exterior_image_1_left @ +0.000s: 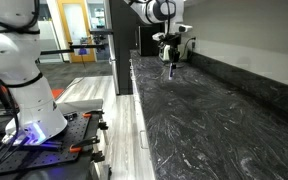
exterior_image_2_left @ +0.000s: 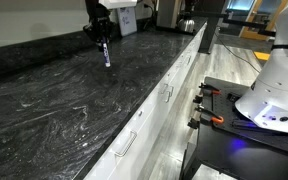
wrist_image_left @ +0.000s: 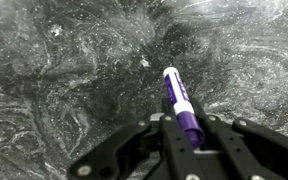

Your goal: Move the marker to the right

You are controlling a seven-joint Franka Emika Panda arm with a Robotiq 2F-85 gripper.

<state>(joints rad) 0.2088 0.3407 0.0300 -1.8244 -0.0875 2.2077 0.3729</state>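
Note:
The marker (wrist_image_left: 180, 103) is a short purple cylinder with a white end pointing away from the wrist camera. My gripper (wrist_image_left: 187, 135) is shut on its purple end and holds it above the dark marbled countertop (wrist_image_left: 64, 70). In both exterior views the marker (exterior_image_1_left: 171, 68) (exterior_image_2_left: 107, 55) hangs nearly upright from my gripper (exterior_image_1_left: 169, 52) (exterior_image_2_left: 102, 38), its lower tip clear of the counter.
The black marbled countertop (exterior_image_1_left: 214, 110) runs long, with a wall behind it. A silver appliance (exterior_image_2_left: 167, 12) and a kettle (exterior_image_2_left: 188, 22) stand at the far end. White cabinet fronts (exterior_image_2_left: 154, 110) run below the front edge. A white robot base (exterior_image_1_left: 32, 126) stands on a black table.

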